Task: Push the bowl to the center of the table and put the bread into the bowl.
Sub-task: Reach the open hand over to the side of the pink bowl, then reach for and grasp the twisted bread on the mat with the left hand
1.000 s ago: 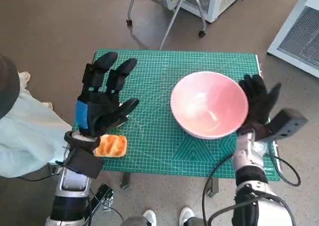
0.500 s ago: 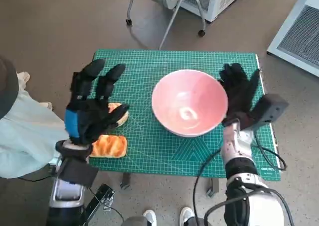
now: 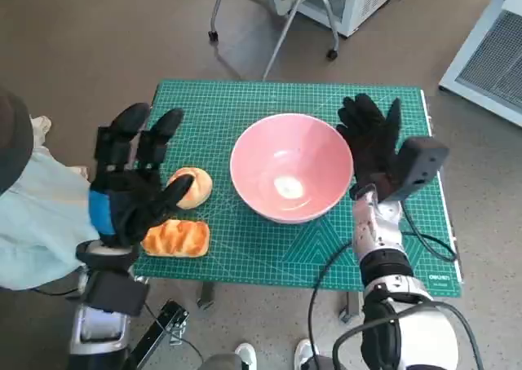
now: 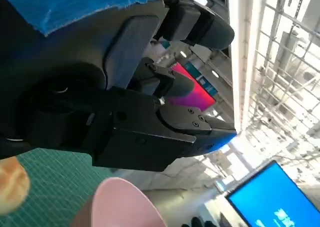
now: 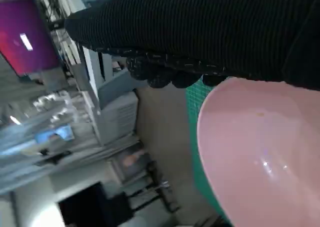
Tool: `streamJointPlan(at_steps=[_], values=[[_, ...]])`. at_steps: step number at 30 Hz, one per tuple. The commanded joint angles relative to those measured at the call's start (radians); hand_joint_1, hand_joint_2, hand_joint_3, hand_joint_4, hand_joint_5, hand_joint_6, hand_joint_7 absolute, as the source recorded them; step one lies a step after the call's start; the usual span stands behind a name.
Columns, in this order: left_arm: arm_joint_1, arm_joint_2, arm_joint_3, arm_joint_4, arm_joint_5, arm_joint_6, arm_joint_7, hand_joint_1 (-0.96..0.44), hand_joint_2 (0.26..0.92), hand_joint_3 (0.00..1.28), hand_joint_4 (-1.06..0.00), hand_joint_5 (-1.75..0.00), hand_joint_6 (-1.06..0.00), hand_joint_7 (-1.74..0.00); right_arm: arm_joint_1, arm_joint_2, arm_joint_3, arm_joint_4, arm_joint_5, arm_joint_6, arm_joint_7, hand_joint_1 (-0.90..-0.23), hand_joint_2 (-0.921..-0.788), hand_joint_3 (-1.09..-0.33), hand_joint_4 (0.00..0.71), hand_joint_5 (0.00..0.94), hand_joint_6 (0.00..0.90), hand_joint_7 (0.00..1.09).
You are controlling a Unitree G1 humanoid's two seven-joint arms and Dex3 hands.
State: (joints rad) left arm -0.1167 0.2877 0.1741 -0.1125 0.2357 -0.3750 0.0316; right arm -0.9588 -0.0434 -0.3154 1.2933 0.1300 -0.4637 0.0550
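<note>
We find the round pink plastic bowl (image 3: 292, 178) shifted leftward to near the green cutting-mat table's (image 3: 245, 109) centre, the right gloved hand (image 3: 371, 146) fingers spread against its rim, the left hand (image 3: 130, 187) splayed, empty, above the golden bread rolls (image 3: 175, 238).

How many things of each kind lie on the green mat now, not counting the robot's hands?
Bowl: 1, the pink bowl.
Bread: 2, a round bun and a ridged loaf.
Total: 3 things on the green mat.
</note>
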Motion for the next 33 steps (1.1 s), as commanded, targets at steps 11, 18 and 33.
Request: streamJointPlan(at_steps=[11,18,33], values=[[0.056,0.309,0.145,-0.072,-0.028,0.011,-0.205,-0.13,0.918,0.09,-0.24,-0.46,-0.19,-0.7,0.067,-0.119,0.189,-0.157,-0.231,-0.404,-0.087,-0.573,-0.921,-0.936,0.332,0.046,-0.001,0.83],[0.088,0.438,0.158,-0.133,-0.078,0.091,-0.38,-0.11,0.9,0.04,-0.28,-0.36,-0.26,-0.61,0.142,-0.131,0.215,-0.318,-0.141,-0.479,0.075,-0.59,-0.921,-0.905,0.336,0.048,-0.001,0.83],[0.122,0.573,0.119,-0.187,-0.048,0.135,-0.572,-0.04,0.852,0.0,-0.39,-0.15,-0.42,-0.36,0.27,-0.133,0.238,-0.566,0.008,-0.407,0.272,-0.579,-0.921,-0.875,0.328,0.047,-0.001,0.86]])
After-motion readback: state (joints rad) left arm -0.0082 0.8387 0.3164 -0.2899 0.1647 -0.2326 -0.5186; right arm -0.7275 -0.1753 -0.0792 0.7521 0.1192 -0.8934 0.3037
